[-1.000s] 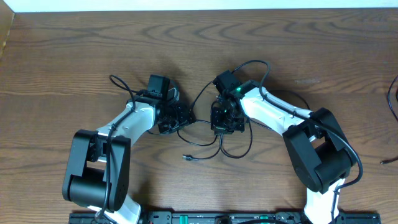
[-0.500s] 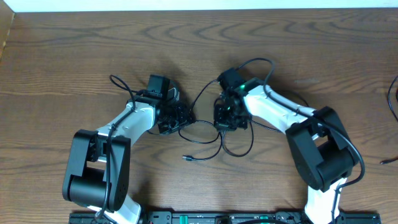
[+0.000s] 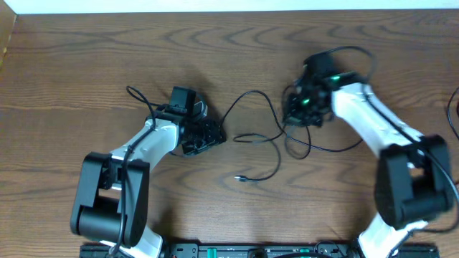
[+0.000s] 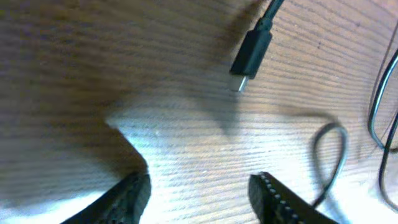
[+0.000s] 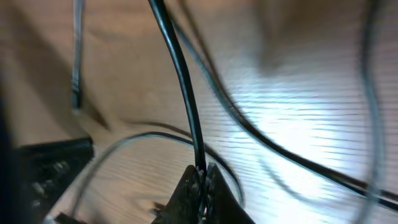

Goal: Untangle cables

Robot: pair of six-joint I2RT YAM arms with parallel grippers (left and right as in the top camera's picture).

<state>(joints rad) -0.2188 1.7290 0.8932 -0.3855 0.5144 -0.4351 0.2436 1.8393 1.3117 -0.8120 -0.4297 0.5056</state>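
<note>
My right gripper (image 5: 200, 179) is clenched on a black cable (image 5: 180, 81), a pinch only the right wrist view shows. Overhead, the cables (image 3: 258, 136) sprawl toward seven o'clock from it. My left gripper (image 4: 199, 186) stands released over bare wood, with a plug (image 4: 252, 53) at twelve o'clock.

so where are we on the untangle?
Done: the cables lie spread in loose loops, no tight bundle. In hand: right fingers shut on one black cord; left fingers open and empty, a plug lying just ahead of them. Left: strands cross by the right fingers, not yet separated.
</note>
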